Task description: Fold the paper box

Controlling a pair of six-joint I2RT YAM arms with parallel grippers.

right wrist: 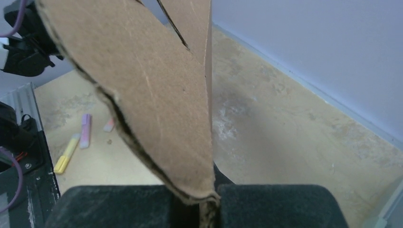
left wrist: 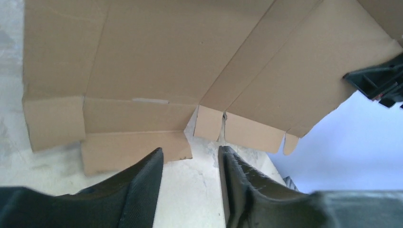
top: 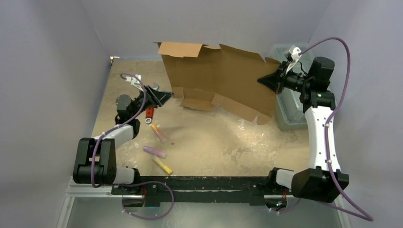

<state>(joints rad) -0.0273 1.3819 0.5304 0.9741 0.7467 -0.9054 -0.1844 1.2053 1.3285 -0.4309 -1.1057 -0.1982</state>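
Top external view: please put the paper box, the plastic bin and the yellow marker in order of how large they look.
1. paper box, clearly the largest.
2. plastic bin, partly hidden, yet plainly smaller than the box.
3. yellow marker, the smallest.

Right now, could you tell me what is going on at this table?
The right hand is shut on one edge of the paper box, holding the open brown sheet up at a tilt. The left hand hovers by the box's lower flaps, jaws apart, gripping nothing. No flap is folded into place yet. A few marker pens lie on the table.
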